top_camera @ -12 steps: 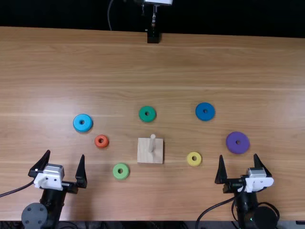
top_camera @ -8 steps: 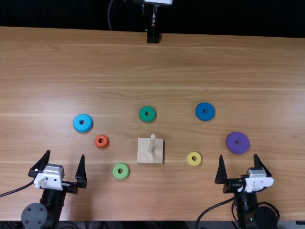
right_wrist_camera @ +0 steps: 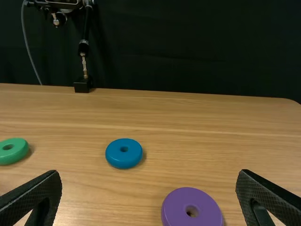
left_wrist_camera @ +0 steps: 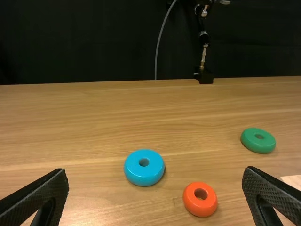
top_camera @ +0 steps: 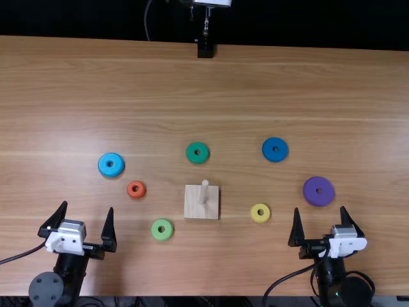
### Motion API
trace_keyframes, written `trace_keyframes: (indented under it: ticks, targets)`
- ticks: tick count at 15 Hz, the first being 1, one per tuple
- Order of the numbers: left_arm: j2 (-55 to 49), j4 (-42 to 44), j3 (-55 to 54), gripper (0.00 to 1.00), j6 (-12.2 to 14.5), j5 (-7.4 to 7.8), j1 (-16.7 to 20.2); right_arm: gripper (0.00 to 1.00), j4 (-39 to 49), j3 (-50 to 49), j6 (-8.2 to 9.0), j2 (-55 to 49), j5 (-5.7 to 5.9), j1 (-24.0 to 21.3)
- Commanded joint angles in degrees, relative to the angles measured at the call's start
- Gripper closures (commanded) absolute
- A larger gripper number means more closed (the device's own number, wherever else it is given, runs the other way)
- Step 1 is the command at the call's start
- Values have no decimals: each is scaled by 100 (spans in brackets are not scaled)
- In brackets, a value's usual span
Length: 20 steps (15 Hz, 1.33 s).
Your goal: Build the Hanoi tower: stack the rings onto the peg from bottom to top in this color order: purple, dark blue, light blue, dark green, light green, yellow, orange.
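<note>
In the top view, both my end effectors are spread with nothing between the fingers: the left end effector (top_camera: 88, 206) at lower left, the right end effector (top_camera: 319, 210) at lower right. The peg (top_camera: 204, 192) stands bare on its base (top_camera: 193, 208) just below the middle of the frame, I judge so either arm can reach it. The rings lie flat and apart on the surface (top_camera: 192, 89), which leaves me room to straddle each: light blue ring (top_camera: 104, 169) and orange ring (top_camera: 141, 191) left of the base, light green ring (top_camera: 162, 236) to its lower left, dark green ring (top_camera: 197, 160) above it, yellow ring (top_camera: 261, 219) to its right, dark blue ring (top_camera: 275, 157) to the upper right, purple ring (top_camera: 318, 201) right. Purple must go down first, and it lies handily just ahead of my right fingers.

My left wrist view adds the thick, rounded sides of the light blue, orange and dark green rings, a height I can't read well from overhead. The pale corner (left_wrist_camera: 294, 180) beside one finger is probably the base.

My right wrist view shows the ribbed finger pads (right_wrist_camera: 33, 194) well apart, and the side walls of the purple and dark blue rings.
</note>
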Motion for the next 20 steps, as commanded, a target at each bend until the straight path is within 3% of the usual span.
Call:
trace_keyframes:
  ticks: [1, 11, 14, 16, 18, 19, 20]
  targets:
    - [-69, -12, -178, 0, 51, 54, 56, 0, 28, -77, 40, -45, 53, -41]
    - [-69, -12, -178, 0, 51, 54, 56, 0, 28, -68, 40, -45, 53, -15]
    - [-69, -12, -178, 0, 51, 54, 56, 0, 28, -33, 61, -45, 106, -15]
    - [-69, -12, -178, 0, 51, 54, 56, 0, 39, 354, 51, -45, 380, -76]
    - [-69, -1, -178, 0, 51, 54, 56, 0, 28, 1127, 51, -45, 738, -76]
    - [-69, -12, -178, 0, 51, 54, 56, 0, 28, 1426, 40, 17, 854, -76]
    - [-69, -12, -178, 0, 51, 54, 56, 0, 28, 1795, 40, 368, 876, -76]
